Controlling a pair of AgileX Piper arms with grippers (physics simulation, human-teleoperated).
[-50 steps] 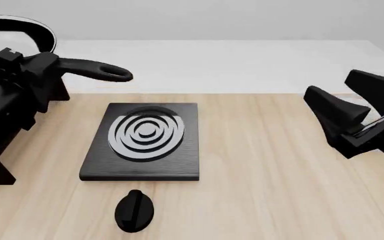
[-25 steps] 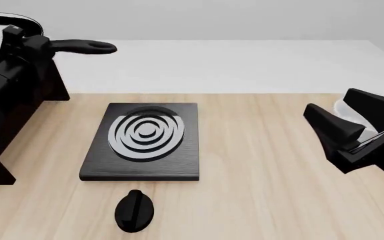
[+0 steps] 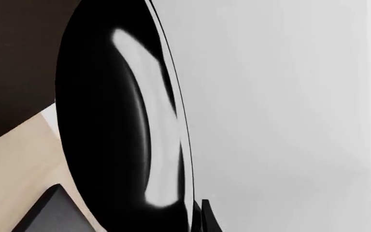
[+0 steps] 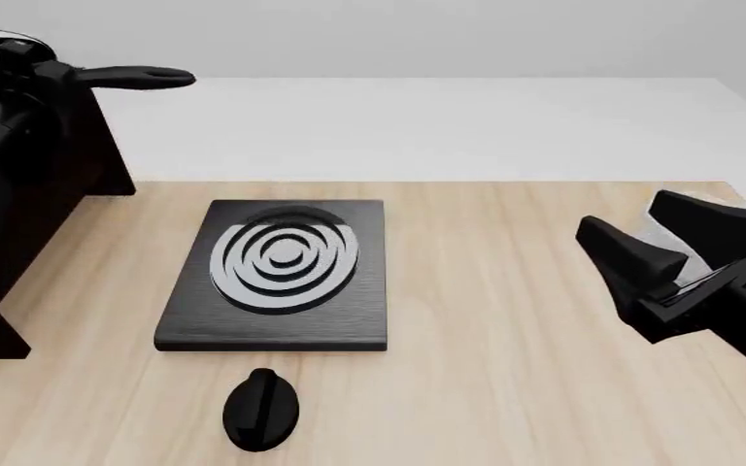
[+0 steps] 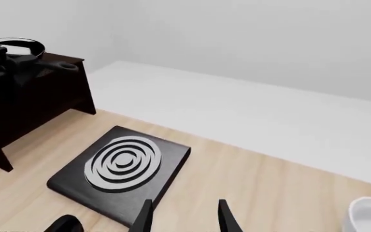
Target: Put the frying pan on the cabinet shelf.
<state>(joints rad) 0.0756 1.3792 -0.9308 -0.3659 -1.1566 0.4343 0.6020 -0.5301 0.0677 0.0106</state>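
Left claw (image 4: 23, 68) grips the frying pan (image 4: 101, 74), black with a long thin handle, held above the cabinet shelf (image 4: 36, 194); right claw (image 4: 645, 248) hangs open.

Our two arms are matte black throughout, built from blocky, angular housings with hard edges. Our right gripper (image 4: 635, 238) ends in two thick, wedge-shaped fingers (image 4: 620, 245) that taper towards blunt tips; a thin pale line runs along the body behind them. From the right wrist camera, those fingers look slim and curved. Our left arm (image 4: 11, 107) reads as a stack of dark, boxy segments.
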